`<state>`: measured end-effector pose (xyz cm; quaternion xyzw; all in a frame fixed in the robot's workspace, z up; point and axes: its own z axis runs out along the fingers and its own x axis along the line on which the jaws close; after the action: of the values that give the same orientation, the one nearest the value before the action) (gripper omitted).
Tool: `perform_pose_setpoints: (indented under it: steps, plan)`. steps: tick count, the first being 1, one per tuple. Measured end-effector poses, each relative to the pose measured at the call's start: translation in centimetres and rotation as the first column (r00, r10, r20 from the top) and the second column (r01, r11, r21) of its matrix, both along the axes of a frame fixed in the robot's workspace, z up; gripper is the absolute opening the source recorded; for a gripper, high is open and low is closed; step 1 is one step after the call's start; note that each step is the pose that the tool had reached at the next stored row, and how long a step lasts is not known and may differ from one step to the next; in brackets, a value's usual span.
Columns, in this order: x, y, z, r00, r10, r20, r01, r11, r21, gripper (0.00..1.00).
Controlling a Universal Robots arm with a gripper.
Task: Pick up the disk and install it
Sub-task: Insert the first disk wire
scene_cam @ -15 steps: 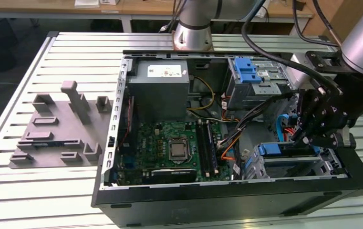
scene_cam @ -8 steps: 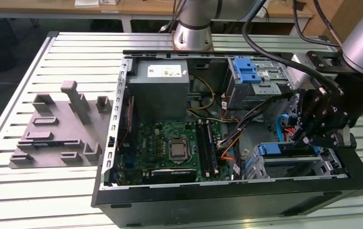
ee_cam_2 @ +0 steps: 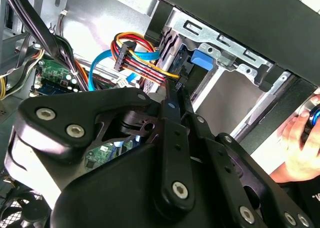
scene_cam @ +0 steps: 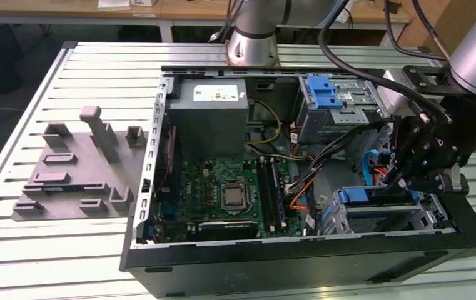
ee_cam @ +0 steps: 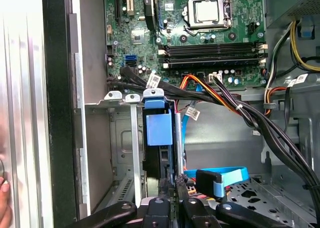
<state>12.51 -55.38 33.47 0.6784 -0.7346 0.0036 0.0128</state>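
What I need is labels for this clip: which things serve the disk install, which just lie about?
Job: flat disk in blue plastic bracket; silver metal drive cage around it; black end effector at it.
Lying about: grey plastic fixture block; green motherboard; grey metal power-supply box; a hand.

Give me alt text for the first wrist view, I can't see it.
A blue-bracketed disk stands on edge in a metal drive cage inside an open computer case, with the black pincer right at its edge. Beyond lie a green motherboard and bundled cables.
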Motion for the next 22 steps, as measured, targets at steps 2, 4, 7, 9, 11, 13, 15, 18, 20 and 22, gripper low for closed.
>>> perform_pose_setpoints:
  steps: [2, 4, 7, 9, 11, 13, 15, 18, 20, 22]
  plan:
    - [0.0, 0.0, -0.01, 1.0, 0.0, 0.0, 0.0, 1.0, 0.0002, 0.16]
    - [0.0, -0.03, -0.1, 1.0, 0.0, -0.0002, 0.0, 1.0, 0.0001, 0.16]
    - [0.0, -0.03, -0.15, 1.0, 0.0, -0.0009, 0.0, 1.0, 0.0001, 0.16]
    - [0.0, -0.03, -0.23, 1.0, 0.0, -0.0019, 0.0, 1.0, 0.0002, 0.16]
    - [0.0, -0.03, -0.29, 1.0, 0.0, -0.0027, 0.0, 1.0, 0.0003, 0.16]
    - [0.0, -0.03, -0.33, 1.0, 0.0, -0.0035, 0.0, 1.0, -0.0001, 0.16]
    - [0.0, -0.03, -0.4, 1.0, 0.0, -0.0046, 0.0, 1.0, 0.0002, 0.16]
    - [0.01, -0.03, -0.51, 1.0, 0.0, -0.0071, 0.0, 1.0, 0.0002, 0.16]
    - [0.01, -0.03, -0.54, 1.0, 0.0, -0.0079, 0.0, 1.0, 0.0001, 0.16]
    - [0.01, -0.03, -0.54, 1.0, 0.0, -0.008, 0.0, 1.0, 0.0, 0.16]
